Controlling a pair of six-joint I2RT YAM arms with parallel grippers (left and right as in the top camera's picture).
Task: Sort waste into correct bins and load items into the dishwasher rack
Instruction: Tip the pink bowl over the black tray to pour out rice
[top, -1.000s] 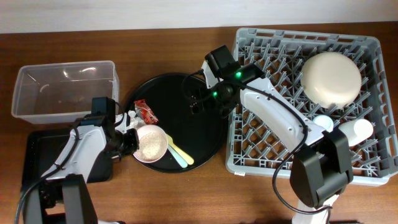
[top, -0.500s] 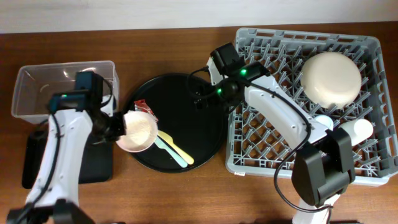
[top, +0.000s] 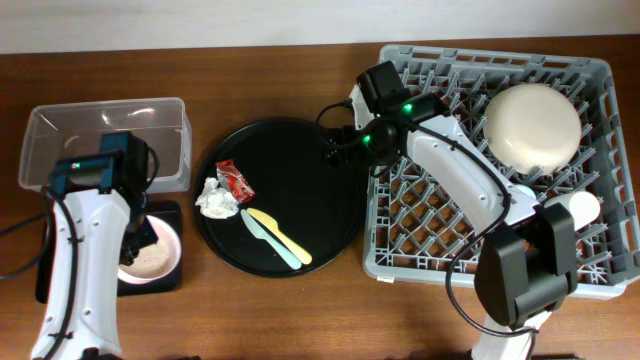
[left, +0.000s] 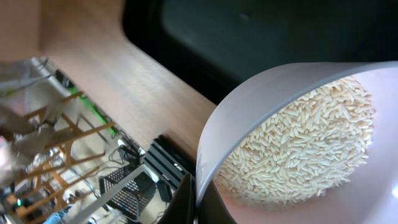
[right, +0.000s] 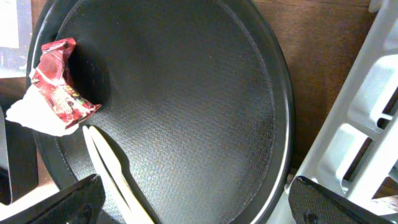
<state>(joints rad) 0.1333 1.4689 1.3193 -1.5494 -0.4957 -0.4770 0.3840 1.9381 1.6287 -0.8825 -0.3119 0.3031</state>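
My left gripper is shut on the rim of the small pink bowl, which holds the heap of rice grains, over the shallow black rectangular tray. The grip shows in the left wrist view. The red wrapper, white napkin, yellow utensil and mint-green utensil lie on the large round black tray. My right gripper is open and empty above that tray's right side. The dishwasher rack holds the cream bowl, white cup and light blue cup.
The clear tub stands behind the rectangular tray at the far left. The rack's wall rises right beside the round tray. The wrapper and napkin lie at the tray's left edge.
My left arm has lifted the pink bowl off the round tray and carried it left over the black rectangular tray. My right gripper has drifted slightly right and back.
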